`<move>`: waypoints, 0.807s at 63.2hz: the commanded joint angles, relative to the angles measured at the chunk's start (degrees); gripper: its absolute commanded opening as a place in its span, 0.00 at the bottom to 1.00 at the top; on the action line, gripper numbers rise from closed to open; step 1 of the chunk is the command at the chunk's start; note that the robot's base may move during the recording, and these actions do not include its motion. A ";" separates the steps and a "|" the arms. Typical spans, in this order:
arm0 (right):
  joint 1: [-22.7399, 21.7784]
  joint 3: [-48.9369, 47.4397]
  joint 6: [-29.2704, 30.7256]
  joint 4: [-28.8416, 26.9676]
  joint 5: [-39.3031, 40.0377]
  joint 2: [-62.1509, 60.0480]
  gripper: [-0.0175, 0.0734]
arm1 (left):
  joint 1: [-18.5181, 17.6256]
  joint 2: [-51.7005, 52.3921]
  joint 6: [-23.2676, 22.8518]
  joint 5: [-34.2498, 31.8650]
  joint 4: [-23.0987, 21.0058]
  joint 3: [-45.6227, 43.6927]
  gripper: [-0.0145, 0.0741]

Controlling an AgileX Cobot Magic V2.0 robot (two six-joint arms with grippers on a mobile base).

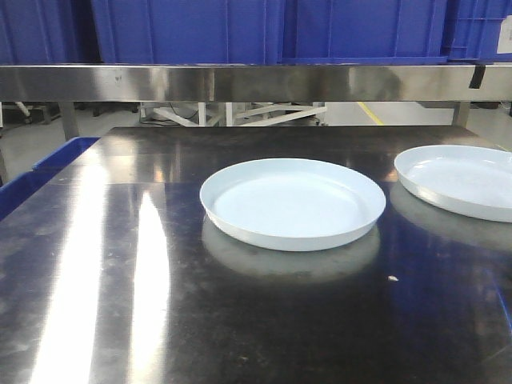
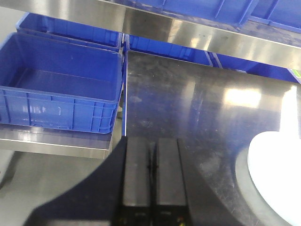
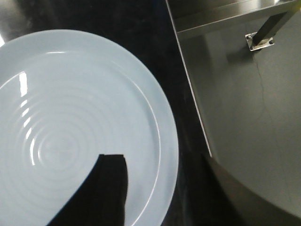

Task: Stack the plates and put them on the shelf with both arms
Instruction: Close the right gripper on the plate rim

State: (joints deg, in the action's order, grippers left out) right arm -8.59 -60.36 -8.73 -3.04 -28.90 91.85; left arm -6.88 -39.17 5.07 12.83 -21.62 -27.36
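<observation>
— Plates [image 1: 292,204]: two, white, lying unstacked on steel table [image 1: 120,264]. Left end?
— Blue crate [image 2: 61,89] beside table's left edge. Left gripper [image 2: 150,172] above bare steel, fingers pressed together, holding nothing.
— Further right?
— Centre plate [image 1: 320,208] mid-table. Right plate [image 1: 460,180] close beside it, near right edge.
— Right gripper [image 3: 160,160]?
— Spread wide over right plate, one finger [image 3: 110,188] above its inside, rim between jaws. Touching or not: cannot tell.
</observation>
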 commanded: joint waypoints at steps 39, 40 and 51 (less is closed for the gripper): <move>-0.63 -2.29 0.49 1.28 4.78 2.78 0.61 | -0.30 0.23 0.05 -4.46 -0.32 -1.68 0.26; -0.63 -2.29 0.49 1.28 4.78 2.78 0.61 | -0.30 0.23 0.05 -4.46 -0.32 -1.68 0.26; -0.76 -2.29 0.49 1.28 4.78 2.78 0.61 | -0.30 0.23 0.05 -4.46 -0.32 -1.68 0.26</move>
State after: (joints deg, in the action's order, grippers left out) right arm -8.81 -60.71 -8.73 -2.41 -26.92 97.08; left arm -6.88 -39.17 5.07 12.72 -21.58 -27.36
